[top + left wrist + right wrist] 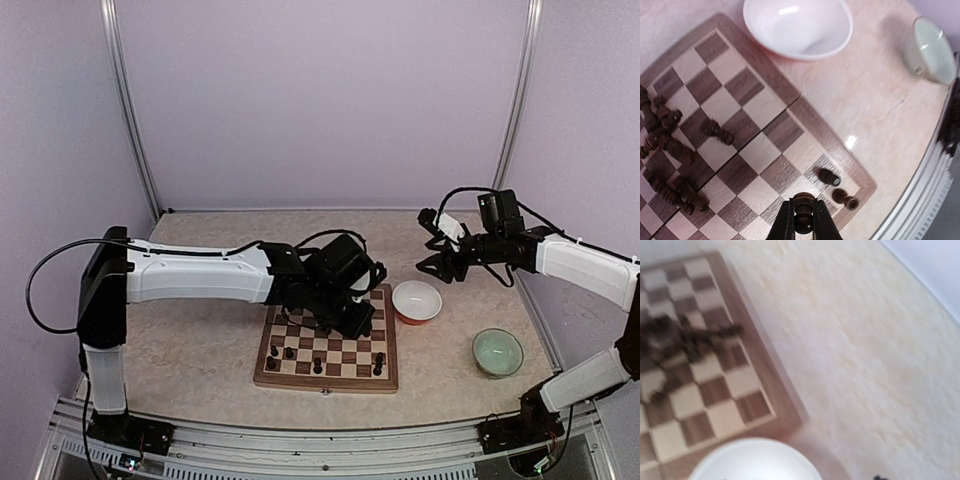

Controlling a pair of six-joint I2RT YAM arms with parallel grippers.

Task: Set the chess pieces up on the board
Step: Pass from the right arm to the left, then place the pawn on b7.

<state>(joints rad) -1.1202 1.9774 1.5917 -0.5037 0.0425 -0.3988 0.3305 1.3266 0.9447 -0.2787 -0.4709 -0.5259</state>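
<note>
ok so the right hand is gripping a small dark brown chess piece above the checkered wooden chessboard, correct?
Wrong arm. It is the left hand that is gripping the small dark brown chess piece above the checkered wooden chessboard. The left wrist view shows the piece pinched between its fingers near the board's corner.

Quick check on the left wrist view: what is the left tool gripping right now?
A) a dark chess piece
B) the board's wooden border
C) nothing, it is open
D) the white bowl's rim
A: the left tool is closed on a dark chess piece, which sits between its fingers above the squares near a corner of the board.
</note>
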